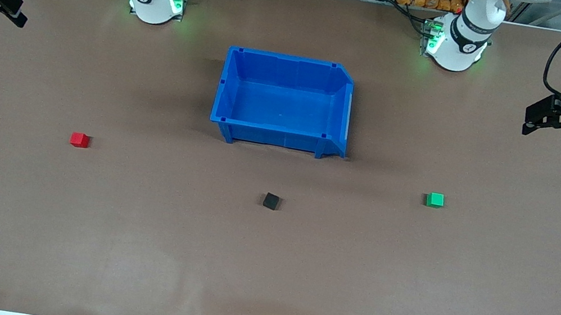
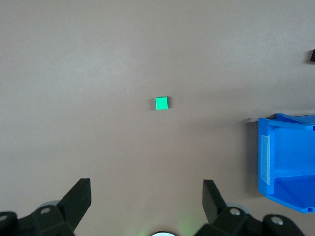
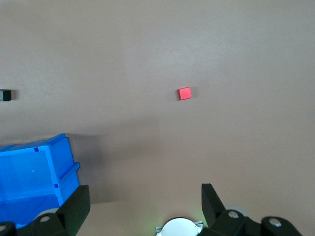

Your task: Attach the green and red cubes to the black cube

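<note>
— Cubes first: where does each one sit?

— The tiny matte black cube [image 1: 271,201] lies alone on the brown table covering [image 1: 129,246], nearer the front camera than the blue plastic bin [image 1: 283,102] and roughly in line with the bin's middle. The tiny bright red cube [image 1: 79,140] rests toward the right arm's end of the table; the tiny bright green cube [image 1: 434,200] rests toward the left arm's end. All three are well apart, none touching another, and the red and green ones lie a little farther from the front camera than the black one.

— And the bin?

— It stands upright between the two arm bases, with nothing visible inside it.

— Grippers?

— The left gripper [image 2: 146,196] hangs over the table's edge at the left arm's end, its black fingers [image 2: 76,199] spread wide with nothing between them; the green cube [image 2: 161,103] shows in its wrist view on bare table. The right gripper [image 3: 145,199] hangs over the table's edge at the right arm's end, fingers [image 3: 210,199] likewise apart and holding nothing; the red cube [image 3: 184,93] lies in its wrist view.
</note>
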`<state>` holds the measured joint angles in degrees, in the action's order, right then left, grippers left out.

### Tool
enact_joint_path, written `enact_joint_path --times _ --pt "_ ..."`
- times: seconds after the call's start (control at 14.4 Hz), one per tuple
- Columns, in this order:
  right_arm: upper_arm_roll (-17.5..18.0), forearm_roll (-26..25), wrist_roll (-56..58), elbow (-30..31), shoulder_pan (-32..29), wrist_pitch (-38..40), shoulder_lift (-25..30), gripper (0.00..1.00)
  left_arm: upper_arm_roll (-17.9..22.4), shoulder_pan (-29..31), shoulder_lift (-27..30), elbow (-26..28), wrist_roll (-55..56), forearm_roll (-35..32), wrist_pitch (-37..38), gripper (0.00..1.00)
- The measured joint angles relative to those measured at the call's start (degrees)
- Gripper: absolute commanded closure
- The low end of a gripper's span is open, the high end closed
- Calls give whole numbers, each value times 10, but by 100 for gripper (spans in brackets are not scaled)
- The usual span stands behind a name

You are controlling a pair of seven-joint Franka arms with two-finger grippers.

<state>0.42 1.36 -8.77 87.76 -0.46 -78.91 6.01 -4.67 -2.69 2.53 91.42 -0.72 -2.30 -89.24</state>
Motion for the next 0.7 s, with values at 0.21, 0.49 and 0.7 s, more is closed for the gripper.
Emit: enact_joint_path --times 0.21,0.49,0.7 --pt "-1 0 0 0 0 -1 0 0 0 0 -3 0 0 0 0 0" --pt "-3 -1 0 -2 -1 -7 -17 0 -3 -3 -59 9 10 0 0 0" --pt "-5 -1 -1 -3 -3 -12 -76 0 -8 -5 -142 20 53 0 -46 0"
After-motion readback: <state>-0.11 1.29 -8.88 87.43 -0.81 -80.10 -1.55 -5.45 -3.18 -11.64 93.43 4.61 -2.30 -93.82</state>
